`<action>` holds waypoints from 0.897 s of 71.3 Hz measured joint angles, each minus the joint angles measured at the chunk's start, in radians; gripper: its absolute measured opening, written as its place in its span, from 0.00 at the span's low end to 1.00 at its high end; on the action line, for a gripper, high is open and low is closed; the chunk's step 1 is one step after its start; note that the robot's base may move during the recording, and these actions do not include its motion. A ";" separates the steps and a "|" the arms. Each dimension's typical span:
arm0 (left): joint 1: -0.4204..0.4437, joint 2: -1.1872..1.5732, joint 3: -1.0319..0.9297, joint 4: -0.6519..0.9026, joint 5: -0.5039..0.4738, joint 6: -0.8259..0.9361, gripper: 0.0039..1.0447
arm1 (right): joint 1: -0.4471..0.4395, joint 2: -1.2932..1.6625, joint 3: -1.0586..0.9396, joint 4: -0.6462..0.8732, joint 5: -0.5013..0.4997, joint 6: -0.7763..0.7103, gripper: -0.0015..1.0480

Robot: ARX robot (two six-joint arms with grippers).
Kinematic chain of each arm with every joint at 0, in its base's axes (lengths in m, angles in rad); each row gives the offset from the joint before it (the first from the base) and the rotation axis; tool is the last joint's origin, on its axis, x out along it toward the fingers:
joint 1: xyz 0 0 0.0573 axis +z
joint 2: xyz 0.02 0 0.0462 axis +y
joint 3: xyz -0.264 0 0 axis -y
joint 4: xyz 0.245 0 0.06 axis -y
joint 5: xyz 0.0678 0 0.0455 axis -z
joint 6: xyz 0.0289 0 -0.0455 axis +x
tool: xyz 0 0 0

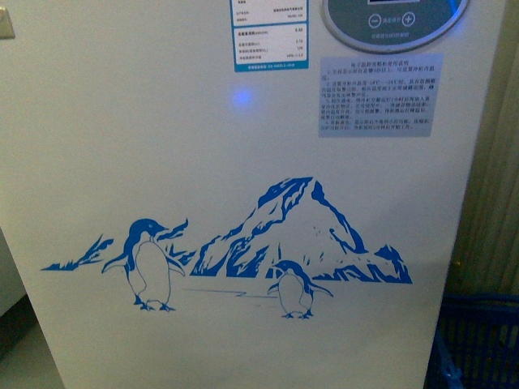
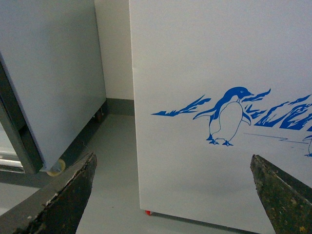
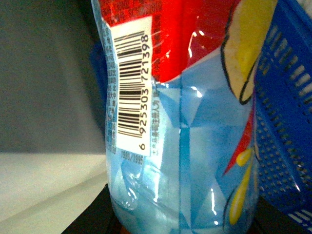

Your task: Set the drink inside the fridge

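The fridge [image 1: 162,146] is a big, smooth white box with blue penguins [image 1: 147,263] on its flat front; its top is cut off. A grey cabinet [image 2: 53,73] stands beside it, with bare floor [image 2: 112,175] between them. A blue basket [image 3: 287,122] full of little holes sits by the drink [image 3: 195,122], a shiny, crinkly bottle. The right end effector [image 3: 185,222] seems to grip it, though little of it shows. The left end effector [image 2: 173,158] is wide open, facing the fridge.

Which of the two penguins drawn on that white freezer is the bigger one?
The left penguin, taller, with its beak pointing right; the smaller penguin stands under the big mountain.
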 joint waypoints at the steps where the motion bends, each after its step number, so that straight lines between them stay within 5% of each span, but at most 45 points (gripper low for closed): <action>1: 0.000 0.000 0.000 0.000 0.000 0.000 0.92 | 0.006 -0.023 -0.002 -0.006 -0.005 -0.003 0.38; 14: 0.000 0.000 0.000 0.000 0.000 0.000 0.92 | 0.105 -0.332 -0.027 -0.123 -0.034 -0.043 0.38; 43: 0.000 0.000 0.000 0.000 0.000 0.000 0.92 | 0.248 -0.730 -0.072 -0.283 0.189 0.016 0.38; 54: 0.000 0.000 0.000 0.000 0.000 0.000 0.92 | 0.371 -0.792 -0.072 -0.216 0.239 -0.036 0.38; 64: 0.000 0.000 0.000 0.000 0.000 0.000 0.92 | 0.383 -0.800 -0.066 -0.139 0.214 -0.122 0.38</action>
